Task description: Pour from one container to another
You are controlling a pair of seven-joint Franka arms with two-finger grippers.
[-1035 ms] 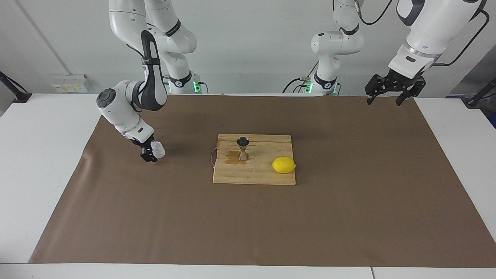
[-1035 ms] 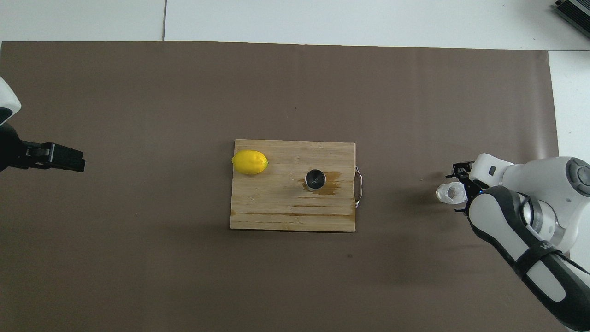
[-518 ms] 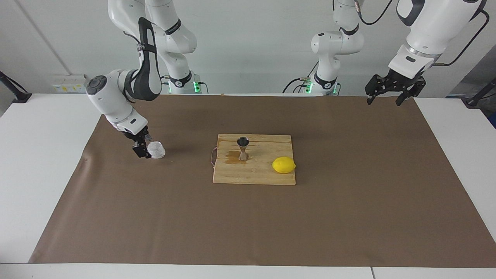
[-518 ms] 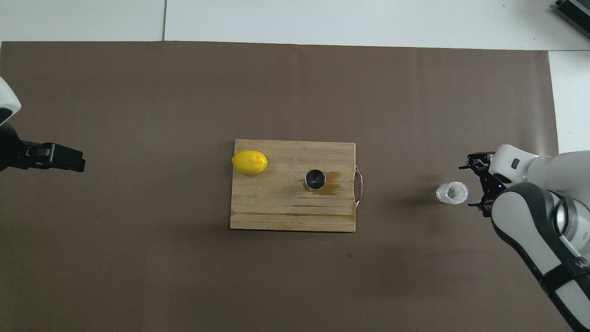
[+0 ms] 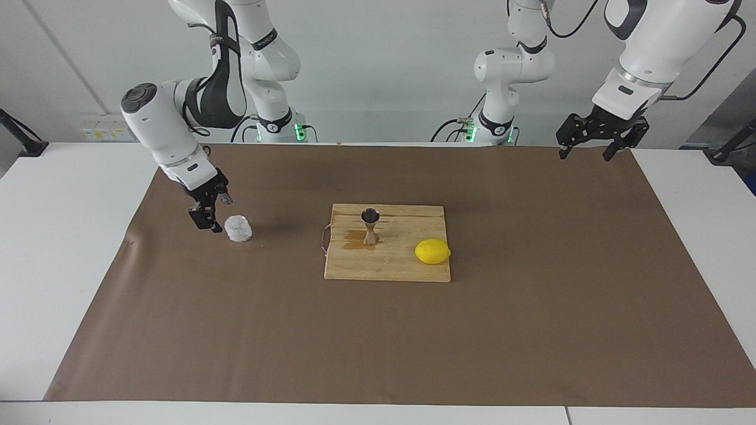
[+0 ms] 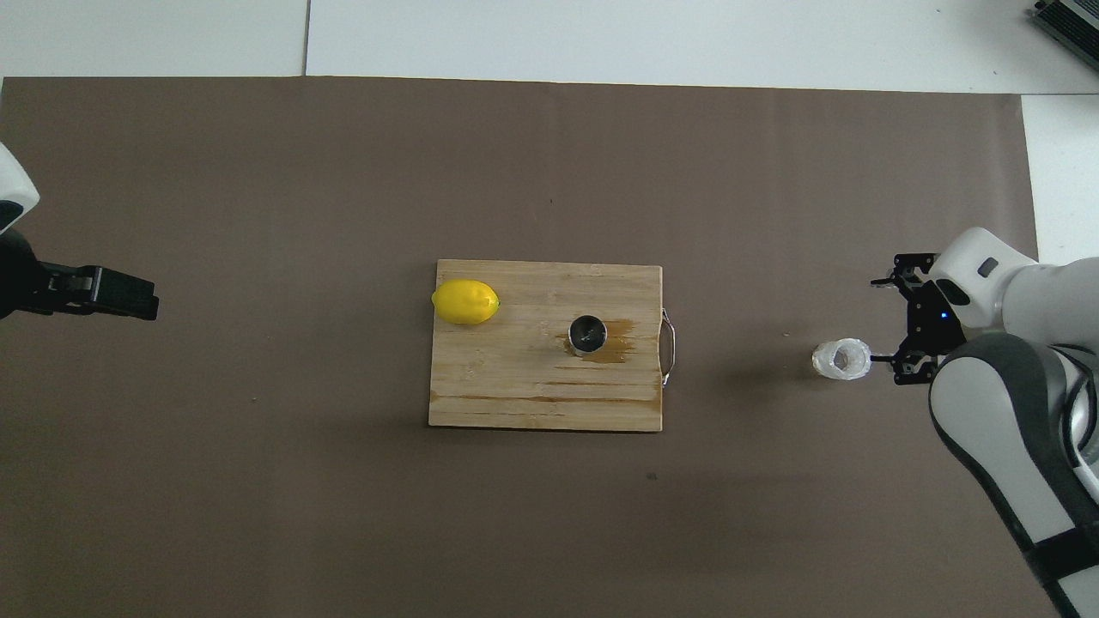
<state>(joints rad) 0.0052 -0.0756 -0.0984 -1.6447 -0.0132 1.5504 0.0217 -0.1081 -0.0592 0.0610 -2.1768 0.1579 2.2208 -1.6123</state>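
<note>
The right gripper [image 5: 209,209] hangs raised over the brown mat [image 5: 378,330] at the right arm's end of the table, jaws spread wide with nothing between them. The clear glass cup [image 5: 238,228] stands upright on the mat just beside this gripper, on its side toward the middle of the table — below the height of the fingertips. In the overhead view the cup [image 6: 841,360] shows its open mouth, and the gripper [image 6: 893,330] sits a little off it toward the table's edge.

Farther from the right gripper, toward the middle of the table, lies the wooden cutting board [image 5: 407,268]. The steel jigger [image 5: 370,226] stands upright on it, well apart from the cup, with a wet amber stain [image 5: 353,239] on the wood at its foot. A lemon [image 5: 432,251] rests on the same board, on the jigger's side away from the right gripper.

Farthest of all, at the left arm's end of the table, the left gripper [image 5: 592,149] waits raised over the mat's edge — its jaws wide apart and holding nothing.
</note>
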